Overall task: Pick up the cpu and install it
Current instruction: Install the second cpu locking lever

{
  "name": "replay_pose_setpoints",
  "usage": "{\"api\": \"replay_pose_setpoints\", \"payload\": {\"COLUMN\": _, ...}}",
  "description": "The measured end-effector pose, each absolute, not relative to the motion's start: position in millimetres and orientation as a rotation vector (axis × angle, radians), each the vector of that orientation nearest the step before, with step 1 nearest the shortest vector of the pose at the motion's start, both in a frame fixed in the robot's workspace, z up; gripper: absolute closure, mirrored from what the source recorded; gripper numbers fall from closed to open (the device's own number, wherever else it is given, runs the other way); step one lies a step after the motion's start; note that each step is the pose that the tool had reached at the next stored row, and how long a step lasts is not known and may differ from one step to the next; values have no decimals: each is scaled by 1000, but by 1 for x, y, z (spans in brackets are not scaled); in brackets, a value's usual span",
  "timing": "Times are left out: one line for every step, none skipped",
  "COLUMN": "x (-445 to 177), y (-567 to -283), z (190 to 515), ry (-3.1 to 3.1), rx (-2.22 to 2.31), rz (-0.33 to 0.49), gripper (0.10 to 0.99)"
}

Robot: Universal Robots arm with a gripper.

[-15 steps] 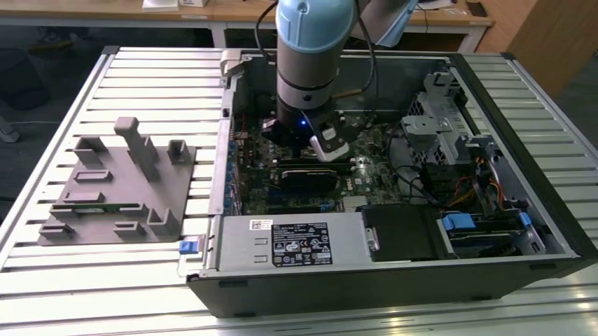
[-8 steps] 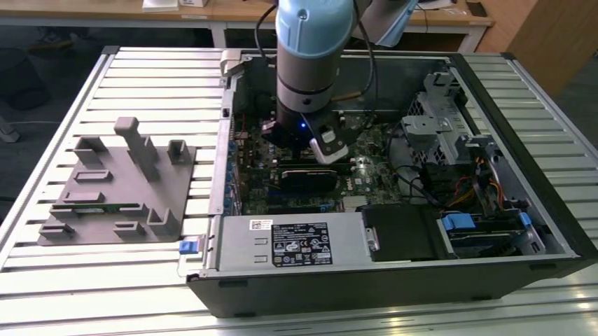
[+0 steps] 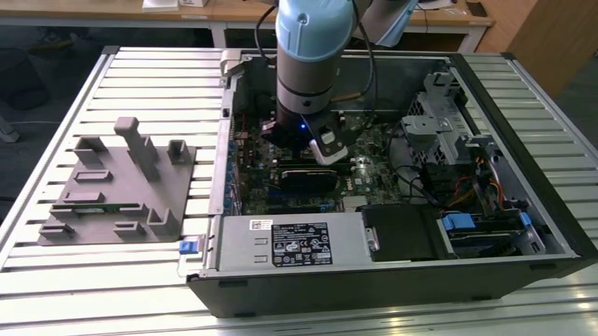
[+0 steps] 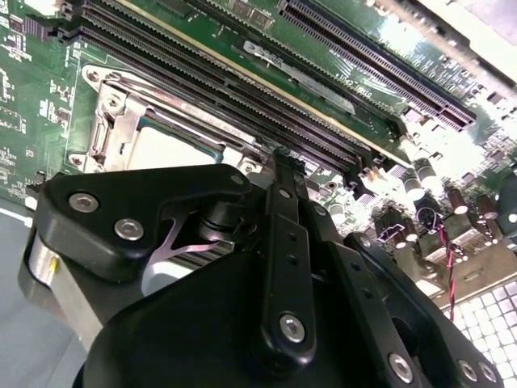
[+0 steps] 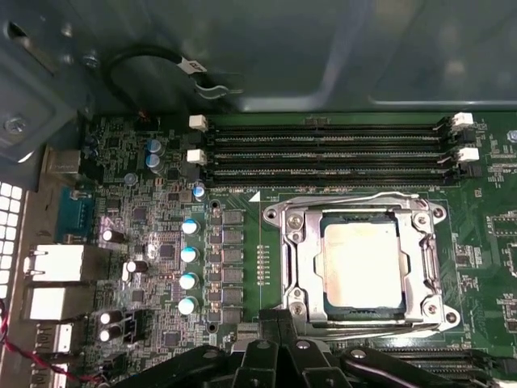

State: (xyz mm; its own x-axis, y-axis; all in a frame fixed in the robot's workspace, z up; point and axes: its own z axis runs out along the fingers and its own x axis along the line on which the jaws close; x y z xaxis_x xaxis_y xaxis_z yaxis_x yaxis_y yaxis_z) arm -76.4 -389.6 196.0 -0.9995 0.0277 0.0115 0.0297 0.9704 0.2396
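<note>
The cpu point(image 5: 361, 263), a small square chip with a pale silvery top, lies flat in the metal-framed socket point(image 5: 279, 267) on the green motherboard. Part of the cpu point(image 4: 174, 147) also shows in the second wrist view, beyond the black gripper body. My gripper point(image 5: 271, 325) hovers just beside the socket's edge, its fingers closed together with nothing between them, and its tips point(image 4: 279, 158) point at the board near the socket. In the exterior view the arm point(image 3: 304, 84) reaches down into the open computer case point(image 3: 393, 280).
Rows of black memory slots point(image 5: 323, 149) run beside the socket. Capacitors point(image 5: 187, 255) and rear ports point(image 5: 56, 263) stand on the board. A grey plastic holder point(image 3: 112, 189) with a thin green memory stick point(image 3: 103, 207) sits on the slatted table at the exterior view's left. Drive cages point(image 3: 449, 133) and cables crowd the case's other end.
</note>
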Motion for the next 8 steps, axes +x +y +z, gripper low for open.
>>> {"api": "replay_pose_setpoints", "payload": {"x": -76, "y": -390, "z": 196, "ry": -3110, "rx": -45, "rz": -381, "gripper": 980}}
{"api": "replay_pose_setpoints", "payload": {"x": -76, "y": -390, "z": 195, "ry": -3110, "rx": -45, "rz": -383, "gripper": 980}}
{"api": "replay_pose_setpoints", "payload": {"x": -76, "y": -390, "z": 195, "ry": -3109, "rx": -45, "rz": -385, "gripper": 980}}
{"api": "replay_pose_setpoints", "payload": {"x": -76, "y": -390, "z": 195, "ry": -3109, "rx": -45, "rz": -388, "gripper": 980}}
{"api": "replay_pose_setpoints", "payload": {"x": -76, "y": -390, "z": 194, "ry": -3109, "rx": -45, "rz": -390, "gripper": 980}}
{"api": "replay_pose_setpoints", "payload": {"x": -76, "y": -390, "z": 194, "ry": -3108, "rx": -45, "rz": -393, "gripper": 980}}
{"api": "replay_pose_setpoints", "payload": {"x": -76, "y": -390, "z": 193, "ry": -3108, "rx": -45, "rz": -395, "gripper": 980}}
{"api": "replay_pose_setpoints", "payload": {"x": -76, "y": -390, "z": 193, "ry": -3108, "rx": -45, "rz": -397, "gripper": 980}}
